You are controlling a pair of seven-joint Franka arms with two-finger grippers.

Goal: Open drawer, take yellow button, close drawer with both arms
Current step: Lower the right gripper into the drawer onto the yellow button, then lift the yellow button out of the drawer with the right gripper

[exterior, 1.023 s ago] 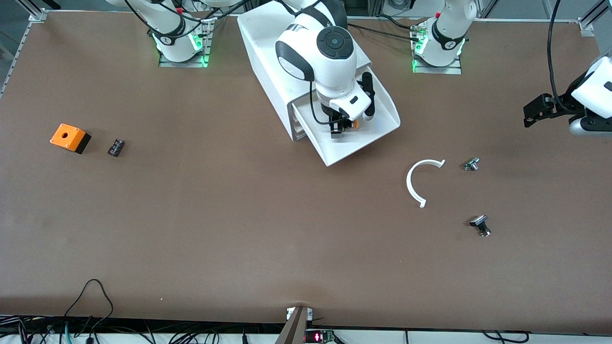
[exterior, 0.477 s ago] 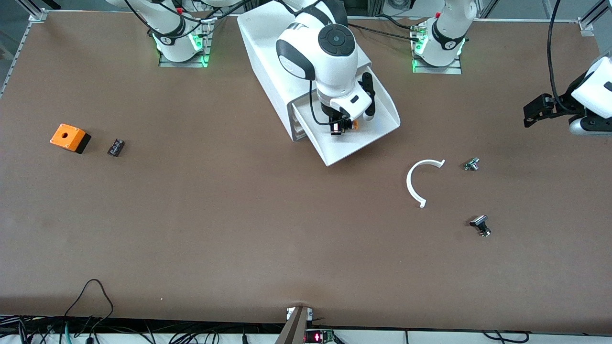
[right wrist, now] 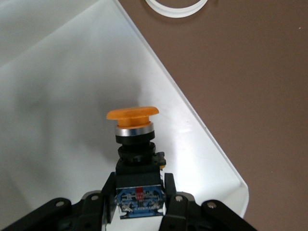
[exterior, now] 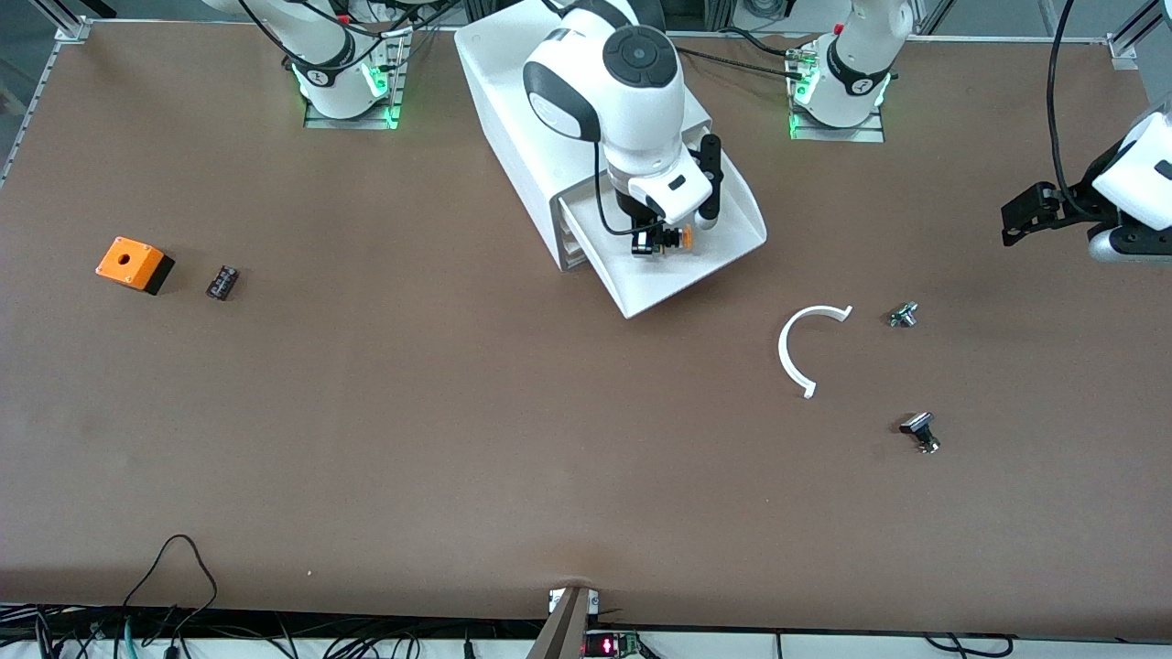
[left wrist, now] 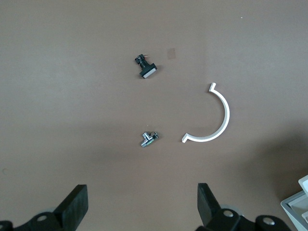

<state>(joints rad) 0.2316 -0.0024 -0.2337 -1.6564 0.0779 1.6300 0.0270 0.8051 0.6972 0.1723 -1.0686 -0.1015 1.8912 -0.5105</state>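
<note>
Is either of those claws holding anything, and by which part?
The right tool grips the button by its blue base, over the open drawer. The left tool holds nothing.

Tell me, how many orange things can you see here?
2. The orange cube sits on the table toward the right arm's end. The button, with its orange cap, is clamped in the right gripper over the open drawer. More may be hidden inside the cabinet.

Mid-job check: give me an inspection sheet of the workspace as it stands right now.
Surface: brown table.
Job's things: drawer open; button gripped above its tray.
Clutter: orange cube, black part, white half ring, two small metal parts.
Grippers: right gripper shut on the button over the drawer; left gripper open, waiting over the left arm's end.
Cables: black loop at the table's near edge.
Surroundings: aluminium frame.
</note>
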